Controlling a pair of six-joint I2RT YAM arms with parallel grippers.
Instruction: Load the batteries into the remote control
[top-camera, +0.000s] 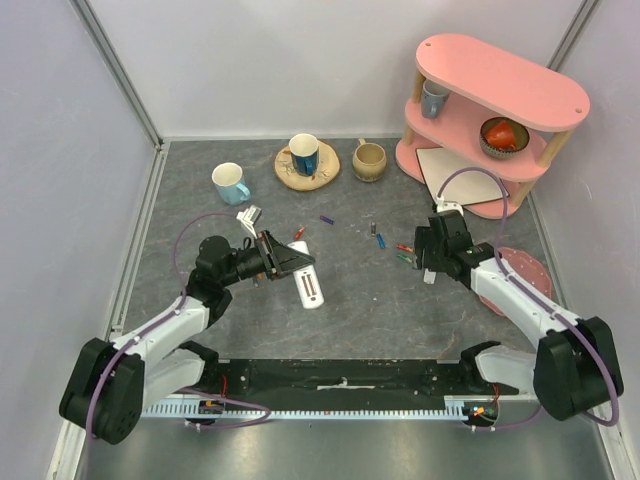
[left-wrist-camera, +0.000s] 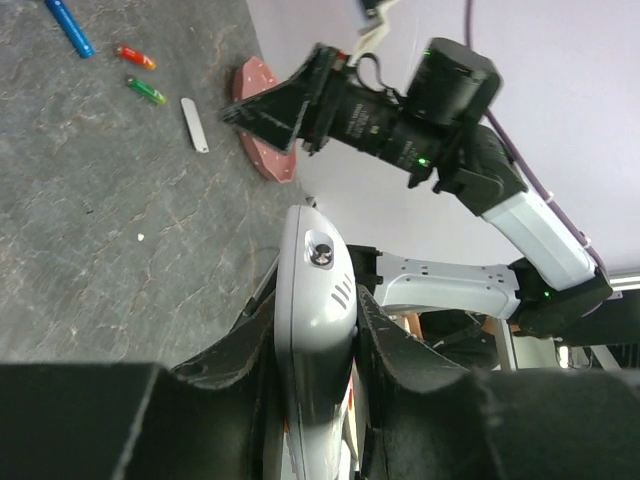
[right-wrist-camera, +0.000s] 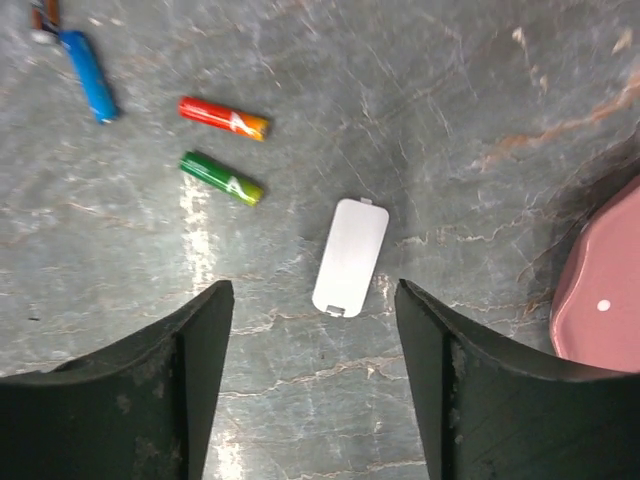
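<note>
One remote control sits centre-left of the top view, clamped in the left hand, that arm reaching high over the bench. Six batteries lie scattered mid-frame. The right hand hangs spread wide above one white cover, near the red battery and green battery.

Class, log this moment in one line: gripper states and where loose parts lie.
left gripper: shut on remote control | right gripper: open above white cover | red battery, green battery, blue battery: on table
</note>
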